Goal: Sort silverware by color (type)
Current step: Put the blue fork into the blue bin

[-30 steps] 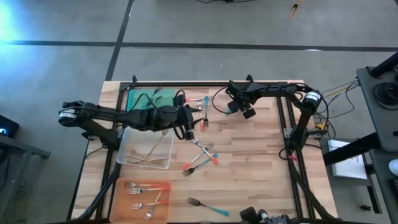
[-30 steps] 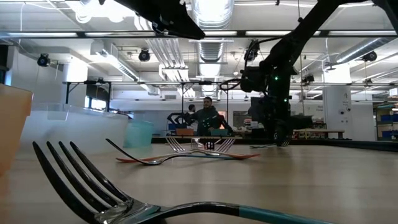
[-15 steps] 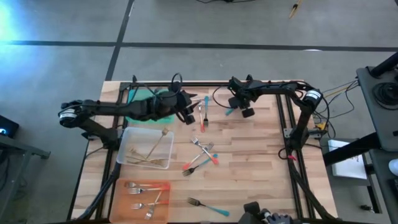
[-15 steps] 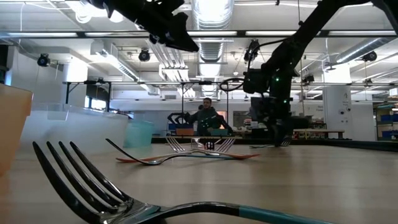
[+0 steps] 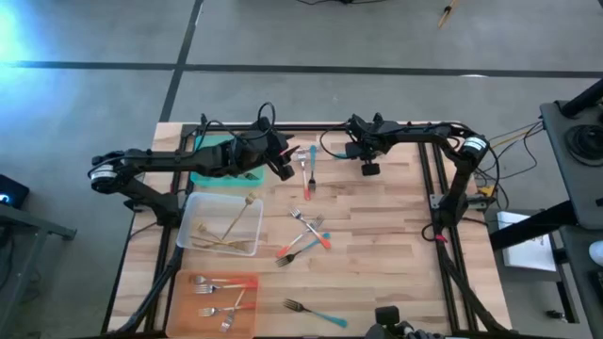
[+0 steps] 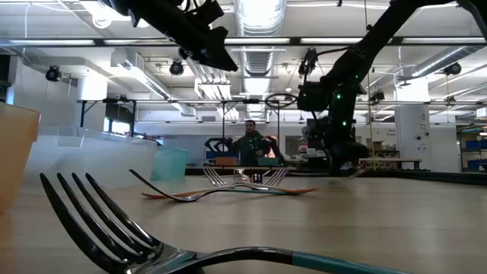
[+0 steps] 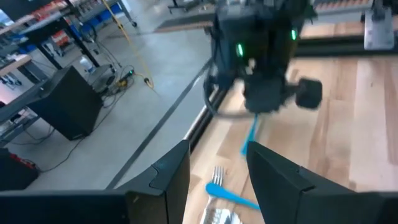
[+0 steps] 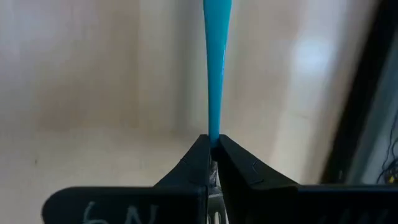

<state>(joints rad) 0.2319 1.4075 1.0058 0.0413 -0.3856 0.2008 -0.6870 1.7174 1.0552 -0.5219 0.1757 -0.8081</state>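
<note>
Since a second ago the left arm has swung back from mid-table to the far edge; its left gripper now sits by the green tray, above the table. The right gripper has shifted slightly and its fingers have gone from apart to pinched shut.

Hard to see: in the high view the right gripper covers its fork almost fully. The right wrist view settles it: fingers closed on a teal fork, the handle sticking straight out past the tips, the tines hidden between the fingers. The left wrist view shows the same teal handle under the right gripper's body, blurred.

Left gripper: fingers parted, nothing visible between them. Green tray largely hidden under the left arm, contents can't tell.

Rest of the forks:
- teal and red pair on the far part of the table, between the two grippers
- mixed teal/red pile mid-table, well apart from both grippers
- gold ones in the clear tray
- red-handled ones in the orange tray
- one teal fork alone at the near edge; in the low view it fills the foreground, handle cut off.
</note>
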